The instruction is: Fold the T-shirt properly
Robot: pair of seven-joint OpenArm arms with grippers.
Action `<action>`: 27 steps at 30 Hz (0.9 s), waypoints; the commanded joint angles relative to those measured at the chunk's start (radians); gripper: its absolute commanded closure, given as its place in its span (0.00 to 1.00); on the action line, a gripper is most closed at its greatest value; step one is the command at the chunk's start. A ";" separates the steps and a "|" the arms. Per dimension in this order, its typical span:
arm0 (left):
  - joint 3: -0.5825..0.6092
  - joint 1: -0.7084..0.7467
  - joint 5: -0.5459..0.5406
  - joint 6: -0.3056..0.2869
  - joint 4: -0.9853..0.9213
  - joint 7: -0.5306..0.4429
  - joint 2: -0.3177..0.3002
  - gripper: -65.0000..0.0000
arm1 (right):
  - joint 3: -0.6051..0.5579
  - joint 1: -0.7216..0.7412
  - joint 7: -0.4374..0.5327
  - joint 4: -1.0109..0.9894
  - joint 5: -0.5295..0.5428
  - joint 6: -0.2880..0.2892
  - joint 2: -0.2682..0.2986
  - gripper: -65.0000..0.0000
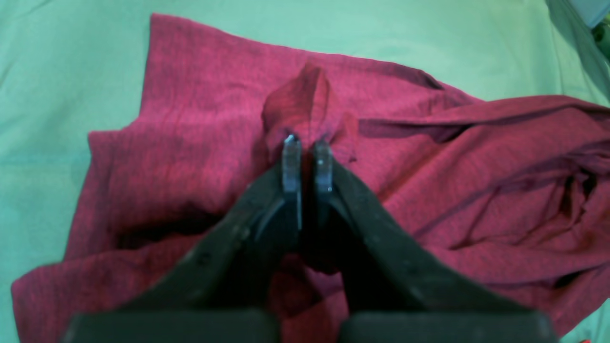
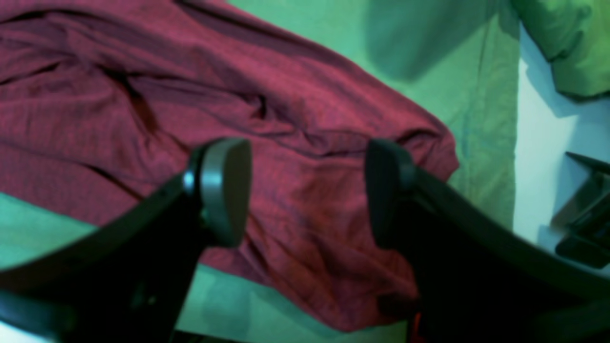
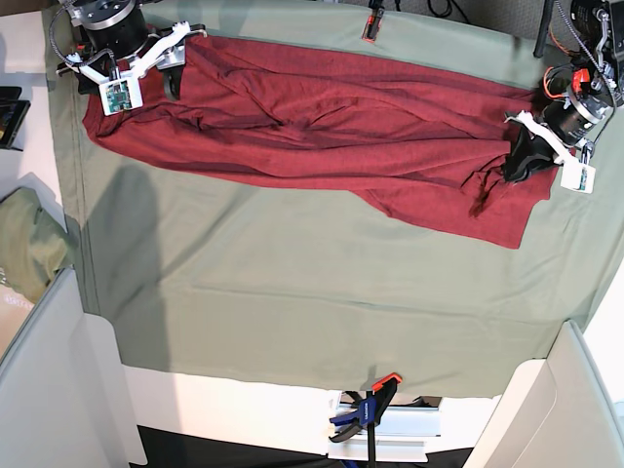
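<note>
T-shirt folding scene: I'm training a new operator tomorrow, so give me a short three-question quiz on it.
1. True or false: the left gripper is shut on a pinch of the T-shirt.
2. The right gripper is: A) shut on the T-shirt, B) open above the T-shirt, C) holding the bundled cloth.
3. Fill in: the T-shirt lies on a pale ____ table cloth.

Key
1. True: the jaws stand nearly together with a bunch of fabric standing up between the tips.
2. B: the jaws stand wide apart with the fabric showing between them.
3. Green.
</note>
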 commanded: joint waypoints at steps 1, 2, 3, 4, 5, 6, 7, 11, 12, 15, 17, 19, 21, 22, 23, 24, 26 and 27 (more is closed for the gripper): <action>-0.006 -0.008 -0.028 -0.014 0.018 -0.026 -0.017 0.99 | 0.003 0.005 0.027 0.020 0.004 -0.005 0.008 0.42; -0.006 -0.008 -0.036 -0.014 0.018 -0.026 -0.017 0.97 | 0.003 0.005 0.029 0.020 0.004 -0.005 0.008 0.42; -0.006 -0.008 -0.045 -0.014 0.018 -0.026 -0.017 0.87 | 0.003 0.005 0.031 0.020 0.004 -0.005 0.008 0.42; -0.006 -0.008 -0.052 -0.014 0.018 -0.026 -0.017 0.74 | 0.003 0.005 0.030 0.020 0.004 -0.006 0.008 0.42; -0.006 -0.006 -0.060 -0.014 0.018 -0.025 -0.017 0.59 | 0.003 0.005 0.030 0.020 0.004 -0.014 0.008 0.42; -0.006 -0.006 -0.066 -0.014 0.018 -0.025 -0.018 0.48 | 0.003 0.005 0.031 0.020 0.003 -0.040 0.009 0.42; -0.006 -0.006 -0.066 -0.014 0.018 -0.025 -0.018 0.41 | 0.003 0.005 0.033 0.020 0.003 -0.065 0.009 0.42; -0.007 -0.006 -0.080 -0.014 0.036 -0.025 -0.039 0.39 | 0.046 0.014 0.049 0.018 0.004 -0.106 0.008 0.42; -0.008 -0.006 -0.080 -0.014 0.048 -0.025 -0.048 0.39 | 0.064 0.024 0.049 0.013 0.005 -0.110 0.008 0.42; -0.008 -0.006 -0.080 -0.014 0.093 -0.024 -0.077 0.39 | 0.126 0.069 0.050 -0.025 0.055 -0.110 0.008 0.42; -0.007 -0.006 -0.080 -0.014 0.113 -0.019 -0.102 0.39 | 0.158 0.109 0.056 -0.079 0.083 -0.109 0.008 0.42; -0.007 -0.006 -0.080 -0.014 0.116 -0.018 -0.128 0.39 | 0.175 0.158 0.061 -0.151 0.091 -0.108 0.009 0.42; -0.007 -0.006 -0.080 -0.014 0.116 -0.018 -0.151 0.39 | 0.179 0.213 0.064 -0.233 0.097 -0.087 0.011 0.42; -0.007 -0.006 -0.081 -0.014 0.116 -0.018 -0.159 0.39 | 0.179 0.241 0.065 -0.278 0.114 -0.070 0.015 0.42; -0.007 -0.006 -0.081 -0.014 0.116 -0.018 -0.167 0.39 | 0.179 0.269 0.065 -0.325 0.128 -0.063 0.022 0.42; -0.007 -0.006 -0.081 -0.014 0.116 -0.018 -0.175 0.39 | 0.179 0.296 0.066 -0.373 0.138 -0.053 0.031 0.42; -0.007 -0.006 -0.080 -0.014 0.116 -0.014 -0.193 0.39 | 0.179 0.353 0.066 -0.476 0.142 -0.045 0.054 0.42; -0.007 -0.005 -0.080 -0.014 0.116 -0.009 -0.204 0.39 | 0.179 0.381 0.065 -0.529 0.142 -0.046 0.069 0.42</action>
